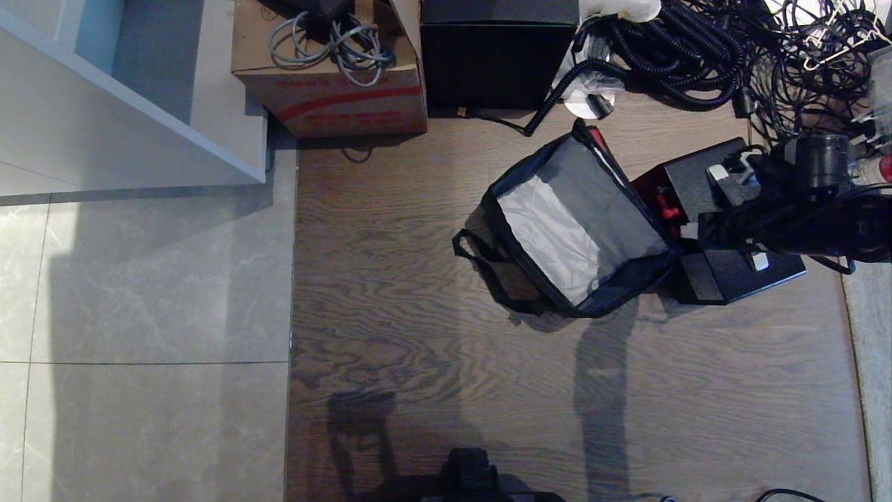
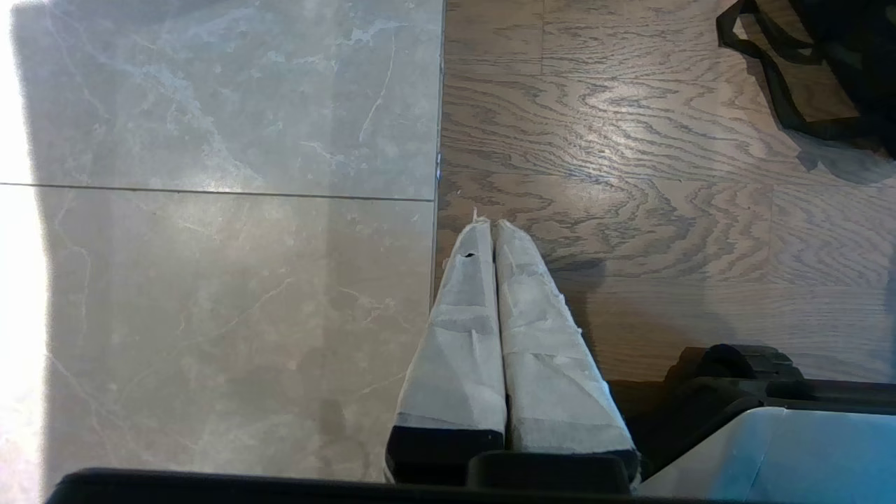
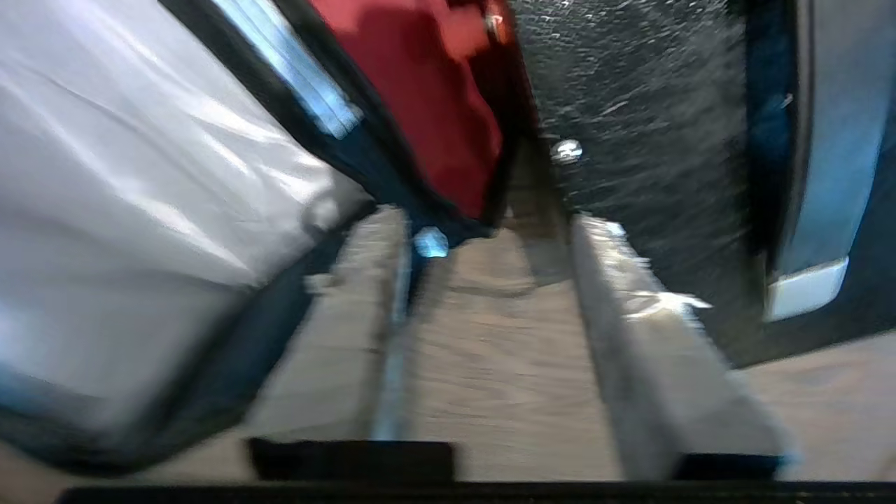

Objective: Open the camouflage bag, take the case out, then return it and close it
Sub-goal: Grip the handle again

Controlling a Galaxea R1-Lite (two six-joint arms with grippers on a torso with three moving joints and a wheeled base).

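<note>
Crowding the camouflage bag: case, tangled cables; right gripper fingers spread.

The camouflage bag is being shown lying open on the wooden floor, grey lining exposed; the black speckled case is lying just beside it.

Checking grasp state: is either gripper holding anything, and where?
Nothing held. Right gripper is open, only floor between its fingers, between the camouflage bag and the case. Left gripper is shut, empty.
</note>
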